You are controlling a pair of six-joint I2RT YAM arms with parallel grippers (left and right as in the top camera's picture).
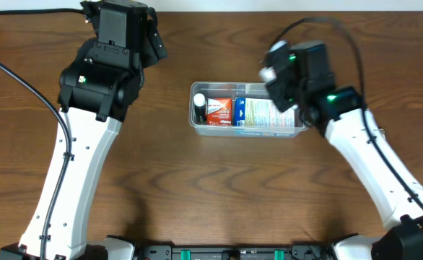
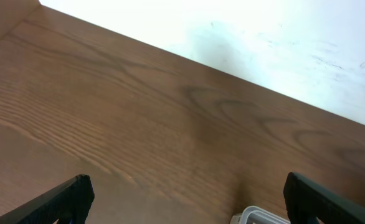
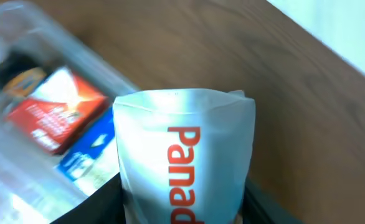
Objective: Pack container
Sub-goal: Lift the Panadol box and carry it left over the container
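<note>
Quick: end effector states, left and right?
Left end effector: open, empty.
Right end effector: closed on the white box.

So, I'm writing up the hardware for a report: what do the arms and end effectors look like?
The left arm and right arm both have long white links and bulky black joint housings, each with a small green light. Black cables trail along them. The left end effector has black, blocky fingers; the right end effector shows only dark finger edges.
</note>
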